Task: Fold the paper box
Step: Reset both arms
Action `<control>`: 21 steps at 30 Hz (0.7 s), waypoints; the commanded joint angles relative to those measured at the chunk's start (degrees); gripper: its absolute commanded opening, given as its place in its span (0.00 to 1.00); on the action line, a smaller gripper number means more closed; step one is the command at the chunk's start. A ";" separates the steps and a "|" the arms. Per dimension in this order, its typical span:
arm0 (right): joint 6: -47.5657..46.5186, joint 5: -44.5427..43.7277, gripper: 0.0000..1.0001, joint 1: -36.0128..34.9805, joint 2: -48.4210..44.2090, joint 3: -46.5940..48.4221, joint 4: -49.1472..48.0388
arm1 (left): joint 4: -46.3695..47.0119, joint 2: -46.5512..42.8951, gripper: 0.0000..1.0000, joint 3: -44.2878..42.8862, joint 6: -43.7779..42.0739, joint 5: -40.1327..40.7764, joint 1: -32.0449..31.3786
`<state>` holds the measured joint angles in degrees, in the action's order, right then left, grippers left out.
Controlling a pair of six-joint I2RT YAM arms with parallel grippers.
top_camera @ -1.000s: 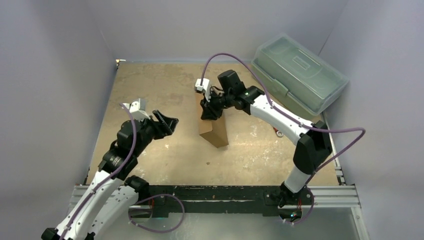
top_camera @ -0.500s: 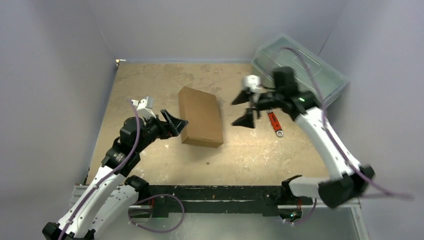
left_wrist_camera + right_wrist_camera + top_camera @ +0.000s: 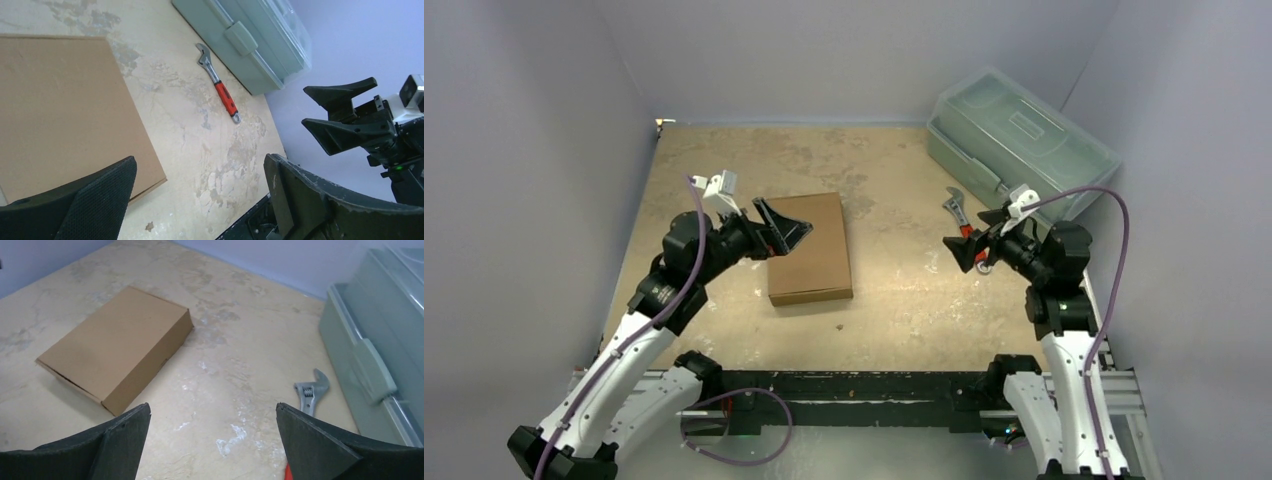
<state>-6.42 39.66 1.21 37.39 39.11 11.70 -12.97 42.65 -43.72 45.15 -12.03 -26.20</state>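
Top external view is showing the sandy desk (image 3: 904, 300) carrying everything, with the grey-green toolbox (image 3: 1024, 145) sitting at its far right corner. The paper box (image 3: 809, 250) is lying flat left of centre, lid down and sides looking square, so the folding is appearing finished or nearly so. The left gripper (image 3: 789, 235) is hanging over the box's left edge with its jaws spread wide and holding nothing. The right gripper (image 3: 969, 238) is standing well apart to the right, equally wide and empty, near the red-handled wrench (image 3: 218, 82). For this step, I am judging that both arms are needing to steer clear of the cardboard, so that no finger is nudging the lid open. If the front edge is springing up, a flat downward press there is suiting better than a pinch. No brand, label or writing is showing readably on the box, the toolbox or the wrench.
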 commanded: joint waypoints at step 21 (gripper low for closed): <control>9.84 -12.39 0.99 4.24 -9.02 21.87 17.92 | -7.77 -9.63 0.99 -7.00 -5.03 -0.72 0.36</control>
<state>-1.23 32.18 4.97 28.12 60.07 29.47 -19.31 33.74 -49.28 42.19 -12.05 -26.20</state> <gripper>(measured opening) 0.987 0.993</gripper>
